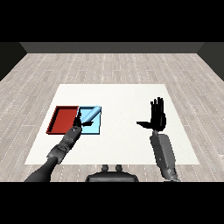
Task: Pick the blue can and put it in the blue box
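- Head view: I see the blue can (90,115) lying tilted over the light blue tray (93,129), its upper end near the tray's far right corner and its lower end at my left robot hand (77,127).
- The left robot hand sits at the tray's left edge, fingers spread open beside the can's lower end.
- The red tray (62,119) lies just beside the blue one, on its left, both on the white surface (122,100).
- My right robot hand (157,116) is raised well apart to the right, fingers straight, thumb spread out, holding nothing.
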Robot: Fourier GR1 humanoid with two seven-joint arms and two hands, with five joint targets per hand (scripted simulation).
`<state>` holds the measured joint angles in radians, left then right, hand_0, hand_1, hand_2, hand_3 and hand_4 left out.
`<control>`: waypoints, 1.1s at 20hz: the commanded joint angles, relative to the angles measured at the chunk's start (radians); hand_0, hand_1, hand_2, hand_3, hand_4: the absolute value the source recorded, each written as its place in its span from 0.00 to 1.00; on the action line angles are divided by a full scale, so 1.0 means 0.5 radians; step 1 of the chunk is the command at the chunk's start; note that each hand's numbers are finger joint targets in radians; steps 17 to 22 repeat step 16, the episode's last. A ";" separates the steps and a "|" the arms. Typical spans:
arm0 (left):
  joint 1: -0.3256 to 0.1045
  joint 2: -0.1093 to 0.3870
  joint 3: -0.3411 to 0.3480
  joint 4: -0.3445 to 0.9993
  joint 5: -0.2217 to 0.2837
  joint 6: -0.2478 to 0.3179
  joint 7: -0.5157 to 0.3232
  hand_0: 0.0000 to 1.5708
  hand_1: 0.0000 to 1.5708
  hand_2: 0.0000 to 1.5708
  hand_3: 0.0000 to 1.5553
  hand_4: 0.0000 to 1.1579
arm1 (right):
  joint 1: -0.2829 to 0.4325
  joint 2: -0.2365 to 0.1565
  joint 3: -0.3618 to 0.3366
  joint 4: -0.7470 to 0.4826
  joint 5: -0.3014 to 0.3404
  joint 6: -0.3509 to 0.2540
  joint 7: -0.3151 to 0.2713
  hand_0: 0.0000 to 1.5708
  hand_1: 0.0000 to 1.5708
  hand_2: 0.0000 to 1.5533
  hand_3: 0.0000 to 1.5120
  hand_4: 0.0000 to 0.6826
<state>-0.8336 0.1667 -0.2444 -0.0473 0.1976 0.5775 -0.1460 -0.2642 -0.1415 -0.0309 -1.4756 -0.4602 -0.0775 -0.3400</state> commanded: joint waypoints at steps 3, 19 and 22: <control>0.060 0.047 0.151 -0.148 0.108 0.231 -0.317 0.00 0.00 0.00 0.00 0.00 | -0.129 0.065 0.018 0.087 0.023 -0.022 -0.028 0.00 0.00 0.00 0.00 0.00; 0.328 -0.096 0.259 -1.151 0.320 -0.499 -1.250 0.00 0.00 0.00 0.00 0.00 | 0.150 -0.126 0.009 -0.078 0.007 0.142 0.084 0.00 0.00 0.00 0.00 0.00; 0.328 -0.096 0.259 -1.151 0.320 -0.499 -1.250 0.00 0.00 0.00 0.00 0.00 | 0.150 -0.126 0.009 -0.078 0.007 0.142 0.084 0.00 0.00 0.00 0.00 0.00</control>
